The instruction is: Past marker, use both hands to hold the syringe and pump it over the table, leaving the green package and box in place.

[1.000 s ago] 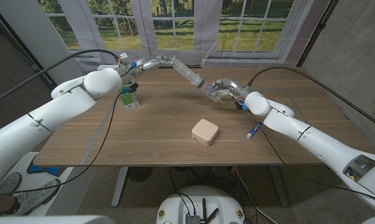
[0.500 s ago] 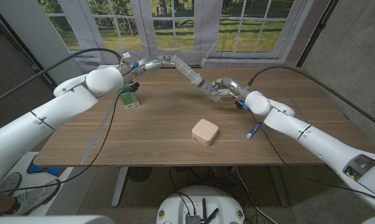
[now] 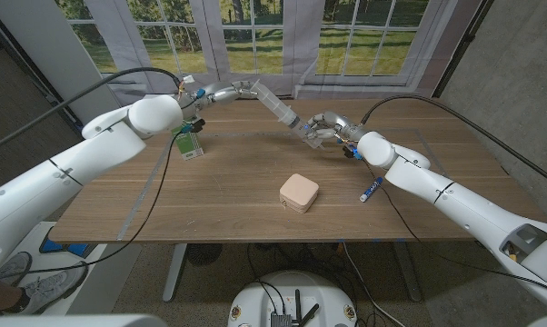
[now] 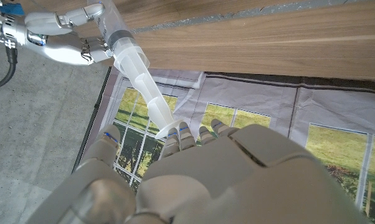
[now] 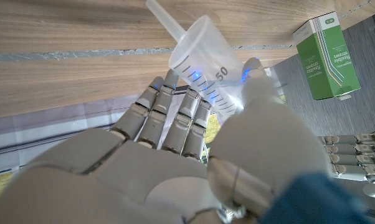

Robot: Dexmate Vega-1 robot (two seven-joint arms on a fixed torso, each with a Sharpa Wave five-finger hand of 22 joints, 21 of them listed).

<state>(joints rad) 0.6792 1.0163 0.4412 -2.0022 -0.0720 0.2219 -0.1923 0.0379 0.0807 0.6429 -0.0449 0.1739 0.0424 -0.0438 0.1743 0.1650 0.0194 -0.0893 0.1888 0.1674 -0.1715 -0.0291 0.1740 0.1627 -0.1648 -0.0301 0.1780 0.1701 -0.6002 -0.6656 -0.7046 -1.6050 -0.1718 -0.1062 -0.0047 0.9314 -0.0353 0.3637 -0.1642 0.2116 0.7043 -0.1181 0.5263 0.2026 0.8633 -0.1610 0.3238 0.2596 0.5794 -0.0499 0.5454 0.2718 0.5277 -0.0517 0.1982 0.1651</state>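
The clear syringe (image 3: 275, 106) hangs slanted above the far middle of the table, held at the barrel. My open left hand (image 3: 226, 91) touches its plunger end, with the fingertips (image 4: 175, 134) on the plunger flange. My right hand (image 3: 324, 126) wraps around the barrel (image 5: 205, 51), whose printed scale and nozzle show past the fingers. From the left wrist, the syringe (image 4: 136, 68) runs up to my right hand (image 4: 60, 38). The green package (image 3: 190, 142) stands on the table under my left forearm; it also shows as the green package (image 5: 327, 55). The beige box (image 3: 298, 193) sits at mid-table.
A blue marker (image 3: 371, 189) lies on the table under my right forearm. Black cables trail over both arms. Windows and a grey curtain stand behind the far edge of the wooden table (image 3: 210, 200).
Only the right hand keeps hold of the syringe. The right hand has stayed in place and the left arm has shifted a little to the right. Package, box and marker stay put.
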